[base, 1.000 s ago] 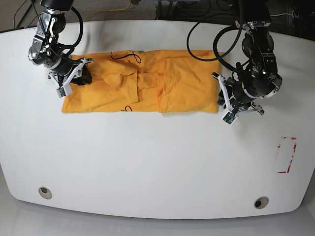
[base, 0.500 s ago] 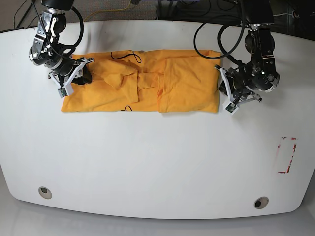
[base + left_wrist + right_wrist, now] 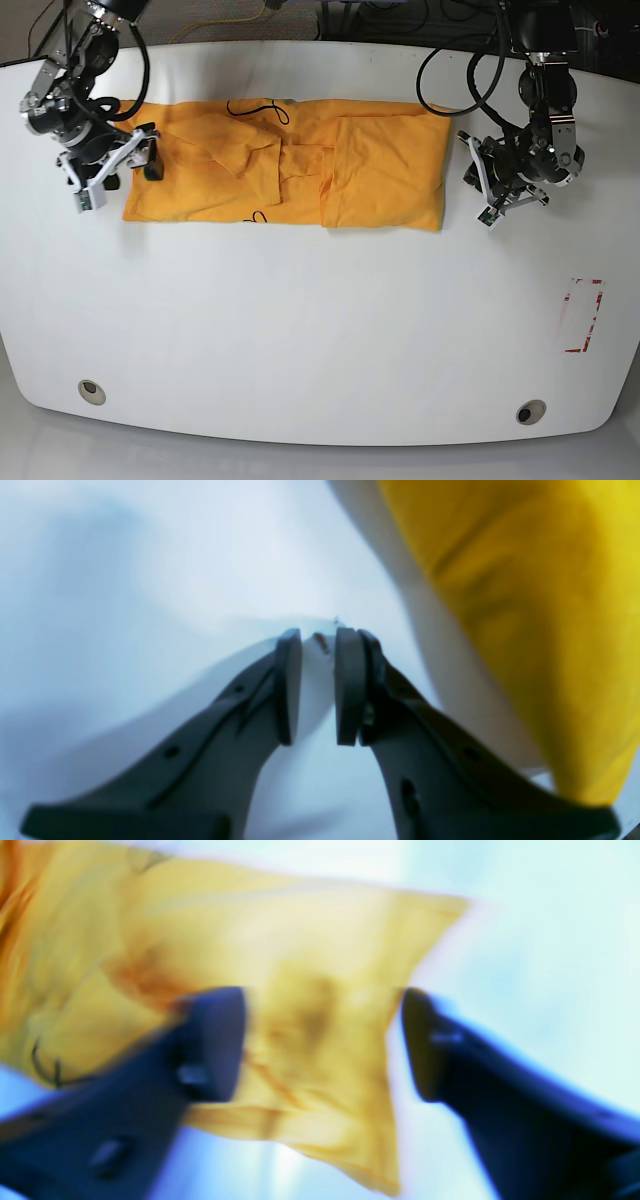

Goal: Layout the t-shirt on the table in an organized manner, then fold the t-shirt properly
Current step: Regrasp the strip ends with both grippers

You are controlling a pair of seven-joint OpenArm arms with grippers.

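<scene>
Along the far edge of the table (image 3: 300, 330) lies the t-shirt (image 3: 290, 165), folded into a long orange-yellow band that runs side to side, with its sleeve flaps tucked over the middle and a thin black thread curling near the far edge. My right gripper (image 3: 112, 168) hangs just off the band's left-hand end in the base view; its fingers stand wide apart with nothing between them, and through my right wrist camera I see the cloth's corner lying flat behind the gap, blurred. My left gripper (image 3: 497, 185) sits just beside the opposite end of the band, over bare white worktop and clear of the cloth. Its pads (image 3: 347, 685) are drawn nearly together, a narrow slit left between them, and they clamp nothing; the shirt's edge runs past to one side in my left wrist view. A red-outlined rectangle (image 3: 583, 316) marks the worktop near its right edge, well apart from the shirt.
</scene>
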